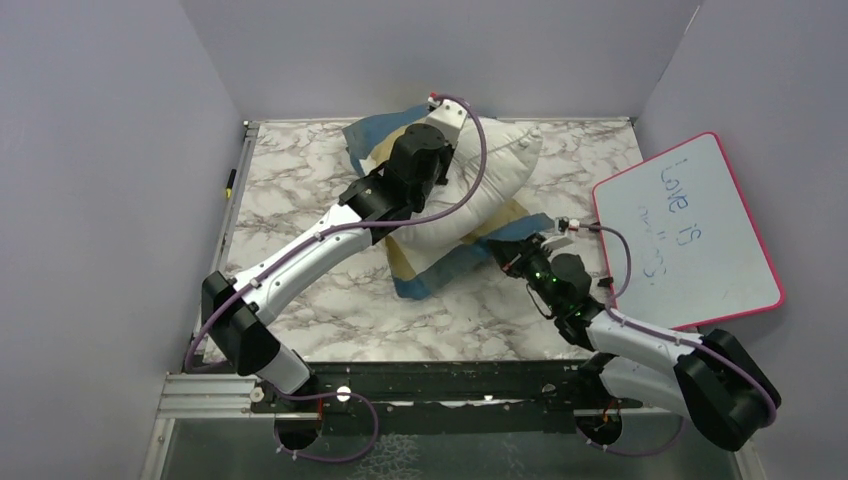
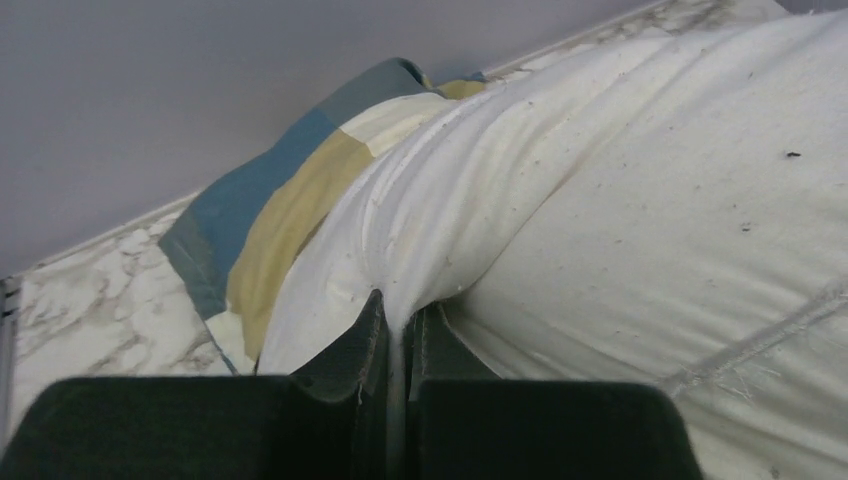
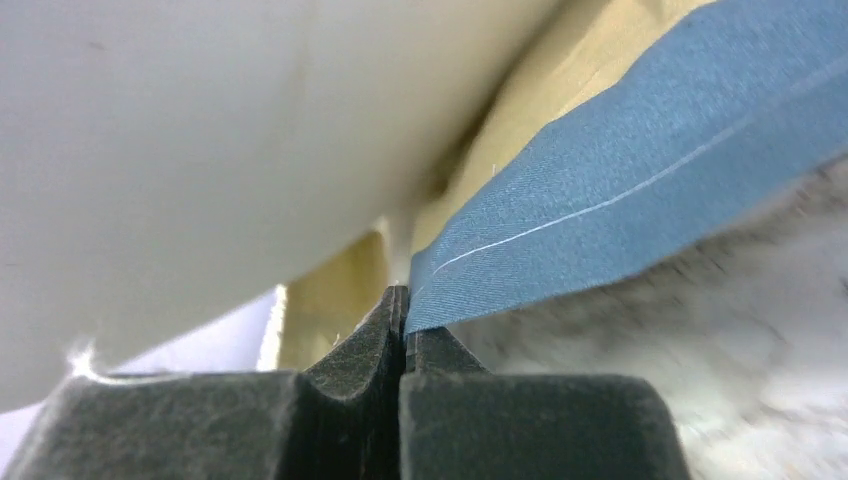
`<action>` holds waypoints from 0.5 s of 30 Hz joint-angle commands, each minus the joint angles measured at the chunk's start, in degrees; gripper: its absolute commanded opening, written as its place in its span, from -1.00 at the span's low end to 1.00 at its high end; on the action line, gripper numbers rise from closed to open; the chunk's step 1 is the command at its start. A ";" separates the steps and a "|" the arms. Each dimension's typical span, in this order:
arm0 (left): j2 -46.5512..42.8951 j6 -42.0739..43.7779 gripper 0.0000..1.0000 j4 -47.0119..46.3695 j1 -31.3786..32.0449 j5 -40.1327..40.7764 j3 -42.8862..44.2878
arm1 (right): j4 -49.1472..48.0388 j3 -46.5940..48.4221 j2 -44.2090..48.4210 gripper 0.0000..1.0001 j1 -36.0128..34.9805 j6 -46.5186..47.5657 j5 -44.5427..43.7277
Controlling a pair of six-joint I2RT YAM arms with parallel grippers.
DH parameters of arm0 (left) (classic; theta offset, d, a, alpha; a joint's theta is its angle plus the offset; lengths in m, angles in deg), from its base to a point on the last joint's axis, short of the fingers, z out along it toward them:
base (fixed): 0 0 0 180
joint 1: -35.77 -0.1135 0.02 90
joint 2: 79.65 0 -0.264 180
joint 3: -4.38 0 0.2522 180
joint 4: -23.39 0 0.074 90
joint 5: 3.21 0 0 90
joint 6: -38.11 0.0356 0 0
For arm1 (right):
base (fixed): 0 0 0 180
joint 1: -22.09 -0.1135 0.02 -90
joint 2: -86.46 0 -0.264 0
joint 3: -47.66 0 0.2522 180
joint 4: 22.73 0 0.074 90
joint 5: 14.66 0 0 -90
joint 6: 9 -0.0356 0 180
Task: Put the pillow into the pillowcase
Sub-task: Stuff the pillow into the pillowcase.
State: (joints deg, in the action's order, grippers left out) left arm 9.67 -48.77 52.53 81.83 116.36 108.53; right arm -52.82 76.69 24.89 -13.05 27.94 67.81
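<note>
Marble-patterned table [image 1: 300, 180] between plain grey-violet walls is the whole workplace, and the two soft things lie together at its far middle part.

We judge the task to be at its beginning. The pillow [image 1: 490, 175] is not inside anything: it rests on top of the pillowcase [image 1: 425, 275], which is rumpled under it, with blue and tan blocks showing at the far left and at the near side. What seems to be done is only the taking of the grips. The left gripper [image 2: 400, 315] is closed on a fold of the white pillow fabric, which is pinched between its jaws. The right gripper [image 3: 403, 310] is closed on the blue edge of the pillowcase, near the right near corner of the pillow. What is left is almost everything: to open the mouth of the case, to bring the pillow in, and to pull the cloth over it.

Some things we cannot make out. We do not see where the open side of the pillowcase is. We also cannot tell if the right jaws hold one layer or both. From above, the left wrist covers its own fingertips. Most of the case is hidden under the pillow. A whiteboard [image 1: 690, 230] stands at the right side, and its lower writing is too faint to read.
</note>
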 commanded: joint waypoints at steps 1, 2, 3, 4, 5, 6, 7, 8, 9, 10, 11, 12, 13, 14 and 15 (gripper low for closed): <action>-2.19 -5.15 -0.77 -0.39 -2.46 -15.09 -6.49 | 1.08 -2.78 -0.60 -1.00 -0.13 4.32 4.86; -3.13 -5.36 -0.52 -0.29 -2.49 -20.22 -7.26 | 0.76 -2.14 -1.20 -1.00 -0.13 3.99 5.66; -4.30 -5.60 -0.25 0.44 -2.54 -24.59 -7.83 | 0.71 -1.43 -1.70 -0.99 -0.18 3.11 6.52; -5.59 -6.10 0.02 1.63 -2.56 -27.80 -7.97 | 0.82 -0.90 -1.96 -0.99 -0.12 1.74 7.01; -6.95 -6.63 0.20 3.34 -2.54 -29.26 -7.81 | 0.82 -0.52 -2.25 -1.00 -0.11 0.03 7.12; -8.56 -7.39 0.28 5.29 -2.55 -29.52 -7.40 | 1.17 -0.32 -2.52 -0.99 -0.12 -1.72 8.85; -9.99 -7.77 0.31 7.22 -2.61 -28.69 -6.89 | 1.47 -0.18 -2.83 -0.99 -0.15 -3.73 9.62; -11.63 -7.90 0.33 9.04 -2.75 -26.50 -6.22 | 0.95 -0.34 -3.23 -0.99 -0.16 -4.98 10.75; -13.23 -7.99 0.33 10.27 -3.12 -23.91 -5.79 | 0.24 -0.68 -3.54 -0.99 -0.13 -6.24 11.58; -14.48 -7.99 0.34 11.19 -3.43 -21.00 -5.32 | -0.11 -1.17 -3.75 -0.99 -0.16 -8.09 11.95; -15.51 -7.77 0.34 11.85 -4.07 -18.46 -5.09 | -0.60 -1.72 -3.78 -1.00 -0.11 -9.51 12.08; -16.06 -7.40 0.34 12.21 -4.91 -16.34 -4.89 | -1.30 -2.07 -3.68 -0.99 -0.15 -9.96 12.01; -16.19 -6.89 0.33 12.76 -5.93 -14.67 -4.50 | -1.09 -2.11 -3.45 -0.99 -0.14 -10.08 11.83; -15.96 -6.22 0.33 13.35 -7.11 -13.68 -4.11 | 0.02 -1.90 -2.98 -0.99 -0.16 -10.13 11.27; -15.63 -5.73 0.33 13.84 -8.30 -13.22 -3.94 | 1.41 -1.62 -2.40 -0.99 -0.15 -10.02 10.68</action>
State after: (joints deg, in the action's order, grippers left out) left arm -4.61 -55.72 63.11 77.94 94.81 101.82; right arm -49.96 74.74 21.11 -13.01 21.51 76.05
